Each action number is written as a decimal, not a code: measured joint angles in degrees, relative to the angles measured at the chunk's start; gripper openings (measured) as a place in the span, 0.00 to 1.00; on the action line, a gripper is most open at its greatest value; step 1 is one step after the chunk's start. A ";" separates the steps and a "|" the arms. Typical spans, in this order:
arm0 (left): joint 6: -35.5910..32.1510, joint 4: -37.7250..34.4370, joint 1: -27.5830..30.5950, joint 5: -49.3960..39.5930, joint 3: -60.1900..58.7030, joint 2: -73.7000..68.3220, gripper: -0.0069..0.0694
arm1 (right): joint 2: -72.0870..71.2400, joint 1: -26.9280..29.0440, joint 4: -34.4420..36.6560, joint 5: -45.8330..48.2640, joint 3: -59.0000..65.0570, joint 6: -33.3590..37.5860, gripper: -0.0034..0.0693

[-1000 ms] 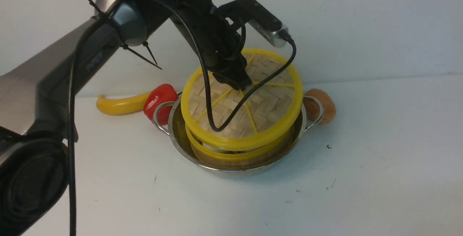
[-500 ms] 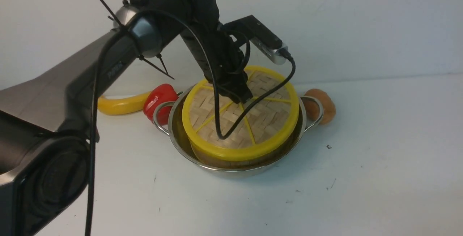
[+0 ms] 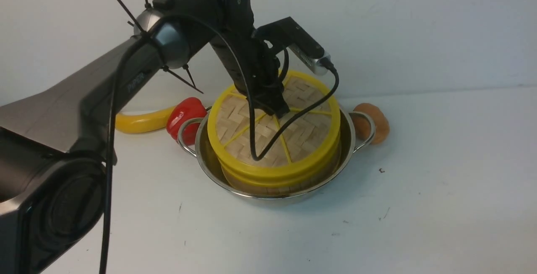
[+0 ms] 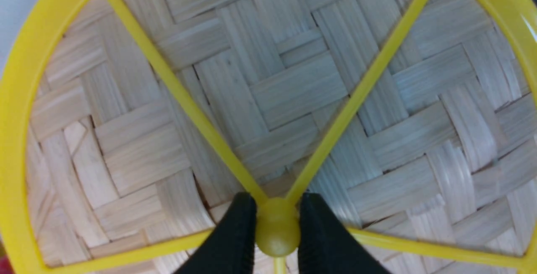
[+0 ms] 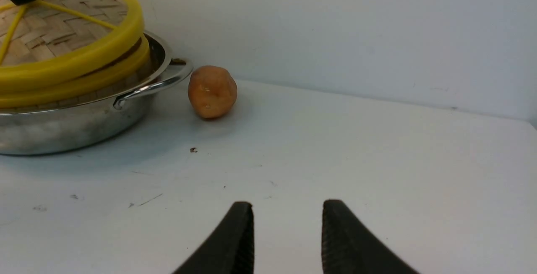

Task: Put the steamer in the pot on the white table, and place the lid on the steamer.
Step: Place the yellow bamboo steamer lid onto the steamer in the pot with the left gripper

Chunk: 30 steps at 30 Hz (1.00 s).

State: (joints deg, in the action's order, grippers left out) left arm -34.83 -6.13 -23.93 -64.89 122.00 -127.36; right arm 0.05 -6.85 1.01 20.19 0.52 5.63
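At the far left of the front view a yellow banana-shaped toy (image 3: 140, 123) lies on the white tabletop (image 3: 440, 190), with a red pepper toy (image 3: 183, 115) just beside the pot's left handle. The pot (image 3: 348, 133) stands mid-tabletop, and the steamer (image 3: 268, 183) sits inside it, its yellow rim showing just under the lid (image 3: 235, 118).

The left tool (image 4: 277, 228) reaches down from above onto the lid's centre. In the left wrist view its two black fingers (image 4: 237, 240) are pinched narrow on the central yellow knob (image 4: 277, 232), one on each side, so the lid hangs directly beneath the tool. The lid rests on the steamer's rim or very near it. From the right wrist view its near edge appears slightly raised, with a thin dark gap between the two yellow rims, so I judge it is not quite level and fully seated. The move to come turns on this vertical relation: lid below the tool, steamer straight below the lid, roughly concentric. What likely remains is to settle the lid flat and let go.

Right of the pot a brown rounded toy (image 3: 377, 122) sits close by the right handle. The right tool (image 5: 287, 240) hovers low over bare tabletop, well apart from the pot, its fingers parted and holding nothing; the left arm is clearly the nearer one.
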 joint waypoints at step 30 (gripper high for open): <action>-0.24 -3.52 0.97 0.22 0.00 -1.57 0.25 | 0.00 0.00 0.00 0.00 0.00 0.00 0.39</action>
State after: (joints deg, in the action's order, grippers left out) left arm -35.07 -9.65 -22.96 -64.67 122.00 -128.93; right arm 0.05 -6.85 1.01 20.19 0.52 5.63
